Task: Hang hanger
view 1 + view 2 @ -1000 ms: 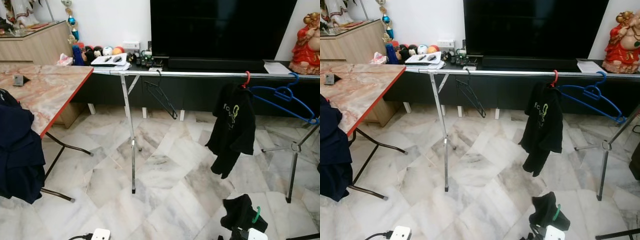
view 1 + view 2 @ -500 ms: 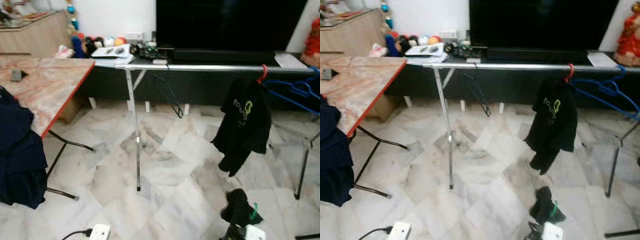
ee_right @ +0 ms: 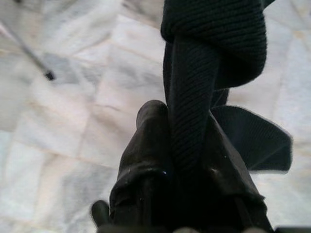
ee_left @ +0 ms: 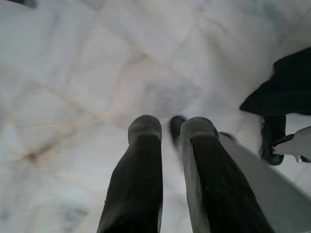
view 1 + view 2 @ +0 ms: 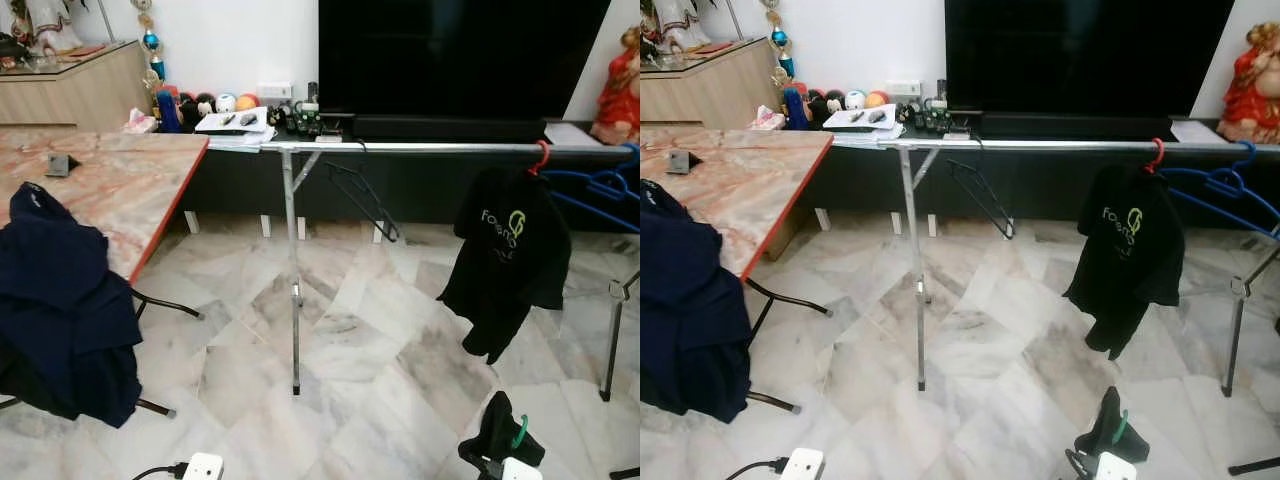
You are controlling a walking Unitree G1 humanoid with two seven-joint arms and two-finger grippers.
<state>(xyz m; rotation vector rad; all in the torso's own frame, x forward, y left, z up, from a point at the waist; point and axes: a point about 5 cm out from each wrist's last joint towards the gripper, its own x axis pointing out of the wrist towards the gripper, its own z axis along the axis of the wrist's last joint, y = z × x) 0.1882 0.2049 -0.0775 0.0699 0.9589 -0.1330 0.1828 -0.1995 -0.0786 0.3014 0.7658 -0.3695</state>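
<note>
View has swung left, rail (image 5: 420, 148) unmoved; right gripper (image 3: 187, 170) clenched on dark garment (image 5: 500, 435) with green hanger (image 5: 519, 431), low and near, hanging not yet done.

Marble-top table (image 5: 120, 190) with red edge at left, dark navy garment (image 5: 65, 300) draped over its corner. Big black TV (image 5: 1090, 50) on a low dark console (image 5: 1040, 180); coloured balls (image 5: 855, 99) and papers (image 5: 862, 118) on the console. Red figurine (image 5: 1248, 85) far right. White part of own left arm above the marble floor (image 5: 350, 340).
</note>
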